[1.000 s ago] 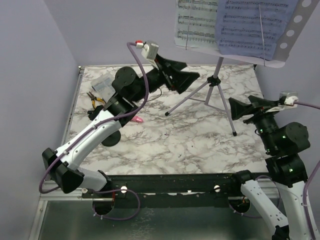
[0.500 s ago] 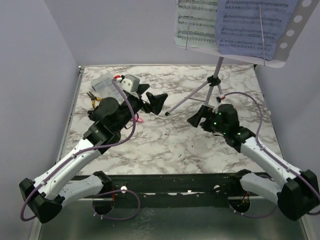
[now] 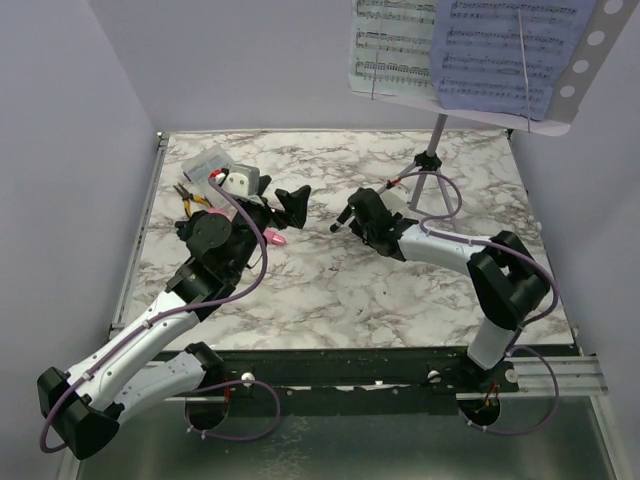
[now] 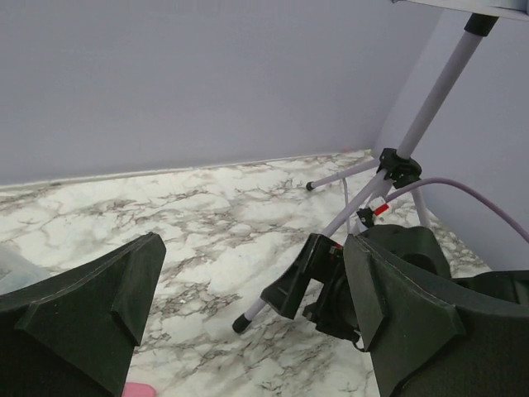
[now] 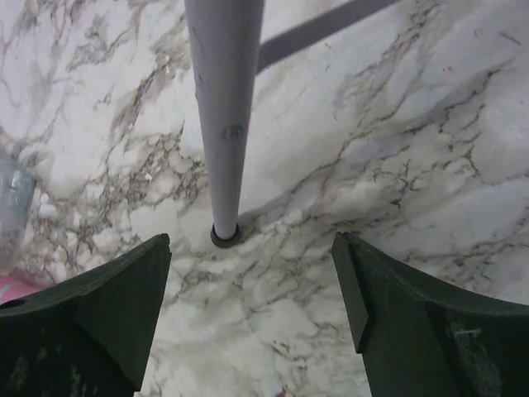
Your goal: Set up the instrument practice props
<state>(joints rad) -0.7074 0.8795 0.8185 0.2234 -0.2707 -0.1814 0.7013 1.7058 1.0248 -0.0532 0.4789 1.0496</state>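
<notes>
The lavender music-stand desk (image 3: 585, 70) carries sheet-music pages (image 3: 480, 50) at the back right, on a thin tripod (image 3: 428, 160). A pink microphone (image 3: 273, 239) lies on the marble, well below my left gripper (image 3: 289, 208). That gripper (image 4: 252, 265) is open and empty, facing the tripod's front-left leg (image 4: 331, 223). My right gripper (image 3: 349, 213) is low at that leg's foot (image 5: 223, 236). It (image 5: 252, 256) is open, and the leg (image 5: 223, 107) stands just ahead of its fingertips, untouched. The right gripper (image 4: 318, 281) also shows in the left wrist view.
A clear plastic box (image 3: 208, 166) and orange-handled pliers (image 3: 190, 198) sit at the table's back left, beside the left arm. Lavender walls close in the table on three sides. The tripod's other legs spread behind the right arm.
Both arms came down from raised poses toward the table. The left gripper dropped less and is still high above the table. The right arm swung left to the tripod's front-left foot.
</notes>
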